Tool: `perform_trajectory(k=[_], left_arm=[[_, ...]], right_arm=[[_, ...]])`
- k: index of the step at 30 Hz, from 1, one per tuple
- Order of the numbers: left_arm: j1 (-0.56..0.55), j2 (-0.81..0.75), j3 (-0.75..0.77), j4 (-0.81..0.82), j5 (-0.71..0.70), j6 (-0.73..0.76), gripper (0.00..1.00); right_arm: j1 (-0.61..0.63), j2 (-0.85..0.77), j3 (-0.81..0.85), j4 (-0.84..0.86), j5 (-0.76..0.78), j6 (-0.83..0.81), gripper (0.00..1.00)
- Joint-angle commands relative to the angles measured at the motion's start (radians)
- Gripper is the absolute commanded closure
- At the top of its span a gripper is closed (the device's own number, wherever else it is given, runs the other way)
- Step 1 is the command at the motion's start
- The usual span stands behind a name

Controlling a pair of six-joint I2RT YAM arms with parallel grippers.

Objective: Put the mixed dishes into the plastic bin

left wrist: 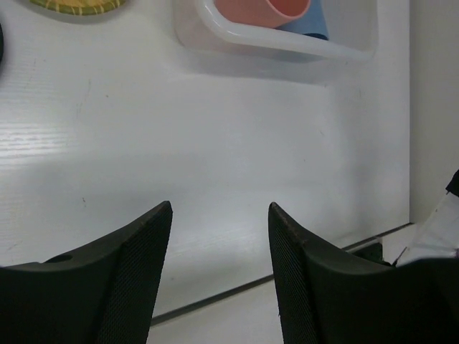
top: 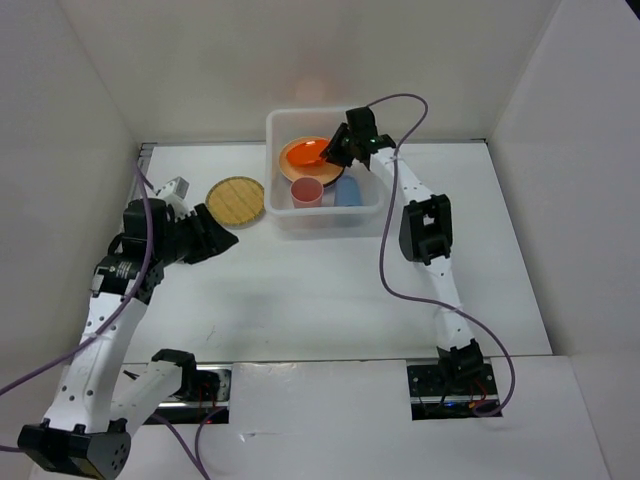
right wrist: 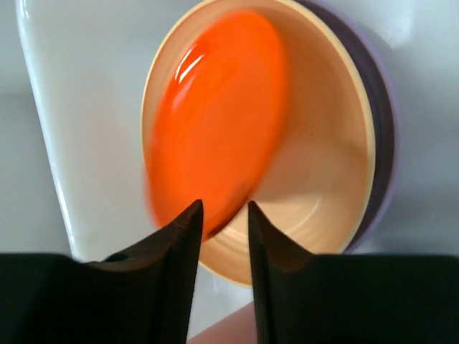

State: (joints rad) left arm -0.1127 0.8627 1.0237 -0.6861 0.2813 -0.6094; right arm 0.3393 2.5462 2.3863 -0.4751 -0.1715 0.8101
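The translucent white bin (top: 272,170) stands at the back middle. In it lie a lavender plate (right wrist: 381,122), a plain tan plate (right wrist: 323,158) on that, and an orange plate (right wrist: 215,122), tilted and blurred, leaning in the tan one. A pink-red cup (top: 307,192) and a blue cup (top: 348,190) stand in the bin's near half. My right gripper (right wrist: 224,206) hovers over the bin, jaws slightly apart around the orange plate's near edge. The tan woven-pattern plate (top: 236,201) lies on the table left of the bin. My left gripper (top: 225,240) is open and empty just below it.
White walls enclose the table on the left, back and right. The left wrist view shows the bin's near rim (left wrist: 287,44) with both cups, and the table's front edge (left wrist: 215,297). A purple cable (top: 385,270) hangs along the right arm.
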Motion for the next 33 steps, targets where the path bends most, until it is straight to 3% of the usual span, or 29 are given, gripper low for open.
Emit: perform_trajectory(k=[1, 4, 5, 6, 8, 12, 19, 26, 33], left_arm=[[0.007, 0.035, -0.057, 0.115, -0.048, -0.025, 0.36], [0.03, 0.102, -0.128, 0.207, -0.011, -0.085, 0.35], [0.044, 0.113, -0.145, 0.233, 0.014, -0.107, 0.35], [0.06, 0.122, -0.175, 0.282, 0.015, -0.127, 0.35], [0.079, 0.131, -0.198, 0.324, 0.006, -0.19, 0.35], [0.149, 0.067, -0.272, 0.419, -0.079, -0.315, 0.35], [0.304, -0.034, -0.427, 0.448, -0.133, -0.47, 0.33], [0.364, -0.016, -0.502, 0.468, -0.186, -0.538, 0.36], [0.398, 0.041, -0.644, 0.707, -0.172, -0.716, 0.46]], right_arm=[[0.027, 0.072, 0.213, -0.16, 0.07, -0.074, 0.61], [0.061, 0.233, 0.642, -0.388, 0.136, -0.109, 0.4], [0.061, 0.192, 0.634, -0.366, 0.097, -0.109, 0.28], [0.061, 0.156, 0.576, -0.321, 0.096, -0.109, 0.24], [0.061, 0.152, 0.718, -0.387, 0.131, -0.132, 0.13], [0.061, 0.057, 0.723, -0.441, 0.168, -0.163, 0.02], [0.061, -0.135, 0.751, -0.49, 0.11, -0.209, 0.01], [0.081, -0.239, 0.751, -0.522, 0.001, -0.209, 0.01], [0.095, -0.297, 0.751, -0.468, -0.031, -0.229, 0.01]])
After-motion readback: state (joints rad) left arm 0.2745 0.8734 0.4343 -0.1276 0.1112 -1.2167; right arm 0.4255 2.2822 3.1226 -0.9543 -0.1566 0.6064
